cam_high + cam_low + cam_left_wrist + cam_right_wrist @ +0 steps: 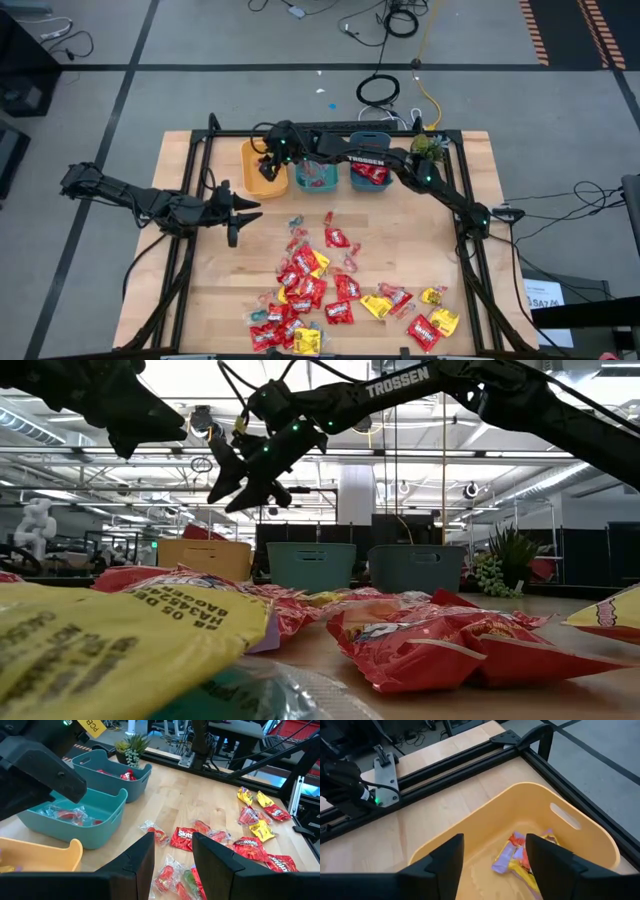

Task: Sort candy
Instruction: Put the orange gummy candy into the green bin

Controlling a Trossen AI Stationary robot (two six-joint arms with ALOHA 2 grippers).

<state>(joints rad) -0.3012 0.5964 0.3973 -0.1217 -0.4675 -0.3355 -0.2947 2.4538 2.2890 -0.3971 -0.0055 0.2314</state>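
Three small bins stand in a row along the far edge of the table: a yellow bin (264, 168) on the left, a middle teal bin (317, 176) and a right teal bin (369, 174), with a little green plant (428, 147) just past the last one. The yellow bin holds a few sweets in yellow, orange and pale purple wrappers (522, 856), lying loosely on its floor with their long sides running roughly from rim to rim. The middle bin has clear-wrapped pinkish pieces (65, 814) at its bottom, and the right bin holds red packets (127, 775). The right gripper (270, 160) hangs directly over the yellow bin, its fingers spread apart with nothing between them. The left gripper (236, 211) hovers over bare wood at the table's left side, near the bins, its fingers partly apart and gripping nothing. The rest of the candy (318, 285) lies scattered across the near half of the table, red and yellow packets flat on the wood and pointing every which way, with no common direction.
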